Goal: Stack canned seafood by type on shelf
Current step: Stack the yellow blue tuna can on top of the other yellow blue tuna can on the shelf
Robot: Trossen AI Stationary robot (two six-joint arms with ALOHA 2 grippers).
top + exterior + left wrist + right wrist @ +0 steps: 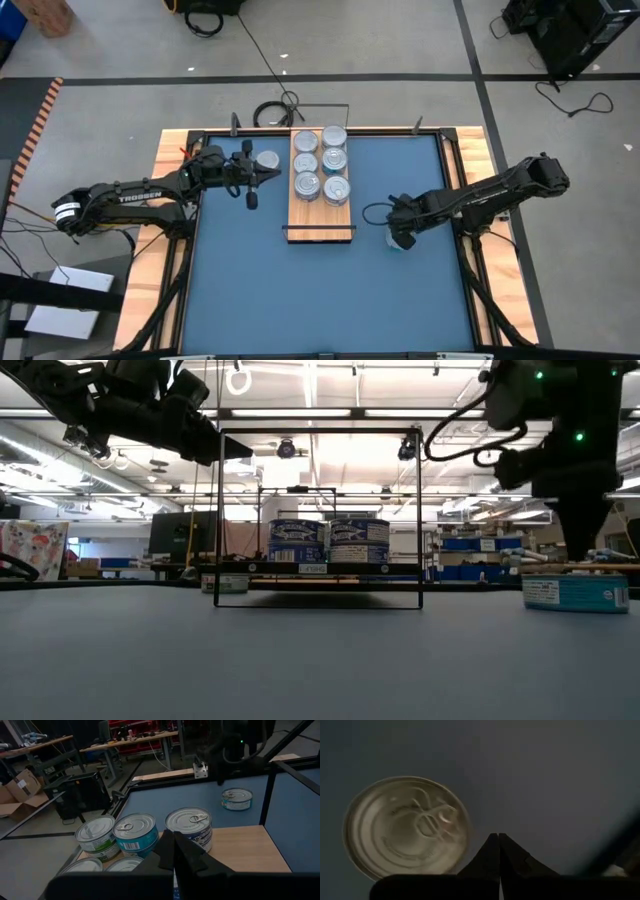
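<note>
The shelf (pixel 320 222) is a light-wood board with a thin black frame, lying at the table's middle. Several canned seafood tins (pixel 320 165) stand on its far half in two rows, also in the left wrist view (pixel 189 826). One tin (pixel 267 160) stands on the table left of the shelf. Another teal-sided tin (pixel 400 241) (pixel 575 592) rests on the blue table right of the shelf. My right gripper (pixel 499 839) is shut, points down and hovers just over that tin's (pixel 405 827) edge. My left gripper (pixel 175 837) is shut, held level above the table left of the shelf.
The shelf's black frame (pixel 418 510) rises tall at the board's ends. Wooden rails (pixel 470 170) border the blue table (pixel 320 290), whose near half is bare. A cable loop (pixel 272 112) lies behind the far edge.
</note>
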